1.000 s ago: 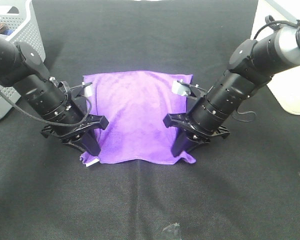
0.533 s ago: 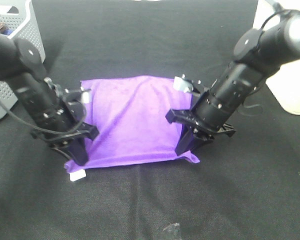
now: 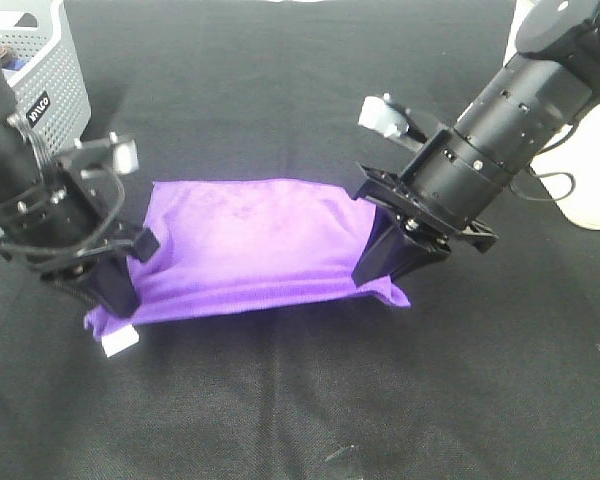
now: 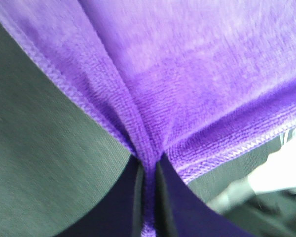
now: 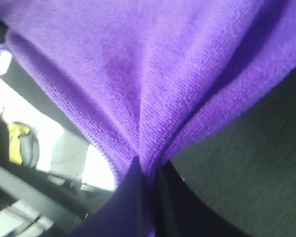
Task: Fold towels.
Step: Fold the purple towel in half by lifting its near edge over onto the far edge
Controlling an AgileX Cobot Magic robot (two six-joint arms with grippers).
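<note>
currently the left fingers (image 3: 118, 288) and right fingers (image 3: 382, 258) are each clenching a near corner of the towel (image 3: 250, 235), pinching the purple cloth into a tight pleat. the towel is stretching between the two arms over the middle of the black surface (image 3: 300, 410). its near edge appears to be lifting clear while its far part seems to be resting there.

the main risk is slipping. only a thin bunch of fabric is sitting in each grip, so an uneven pull, or the arms spreading too wide, could be tugging a corner free. if one side is travelling faster than the other, the fold would likely be landing skewed, with edges not meeting.

the cloth is looking soft and fuzzy, bright purple, sagging slightly in the middle. stitched edges are showing, and a small white tag (image 3: 120, 343) is dangling below the left corner.
</note>
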